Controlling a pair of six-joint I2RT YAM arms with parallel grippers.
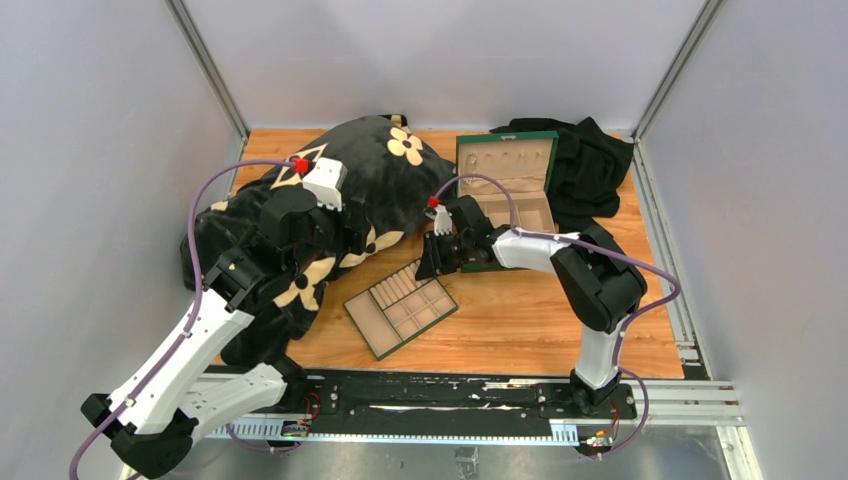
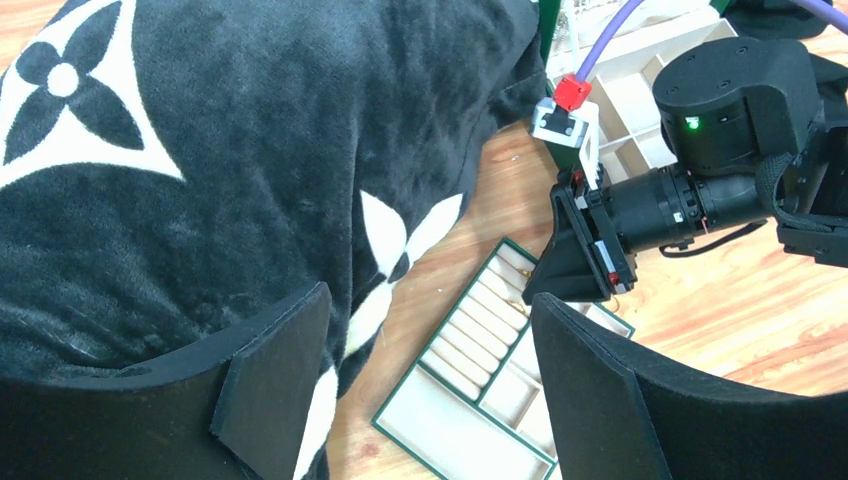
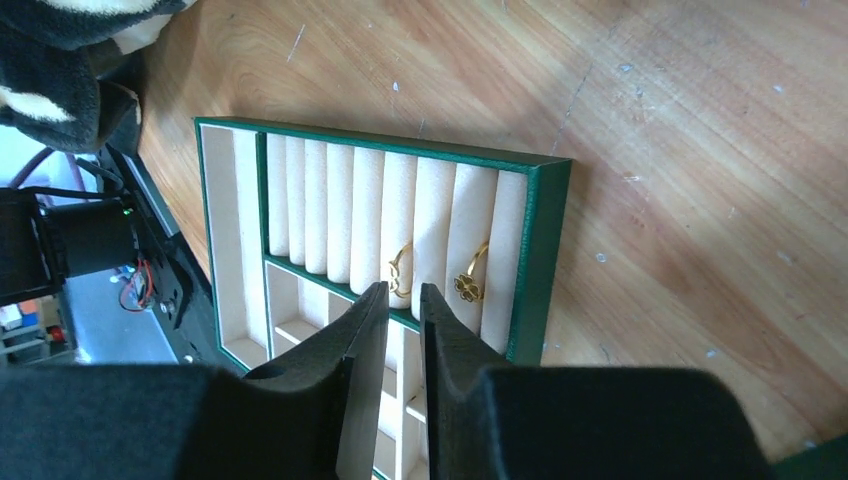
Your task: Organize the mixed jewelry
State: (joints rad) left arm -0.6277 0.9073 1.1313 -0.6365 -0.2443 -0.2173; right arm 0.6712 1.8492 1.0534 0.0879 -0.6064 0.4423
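Note:
Two thin gold rings stand in the ring rolls of the flat green tray [image 3: 540, 250]: one with a small openwork head, one with a clover head [image 3: 468, 285]. My right gripper [image 3: 404, 292] hovers just above them, its jaws a narrow gap apart with nothing between them. In the top view it [image 1: 432, 262] is over the tray's far end [image 1: 400, 308]. My left gripper [image 2: 430, 300] is wide open and empty, above the blanket edge and the tray [image 2: 470, 440]; in the top view it [image 1: 345, 225] is over the blanket. No silvery cluster shows.
A black plush blanket with beige flower marks [image 1: 350, 190] covers the table's left half. An open green box with beige lining [image 1: 505, 180] stands at the back right, with a black cloth [image 1: 590, 160] behind it. Bare wood lies at the front right.

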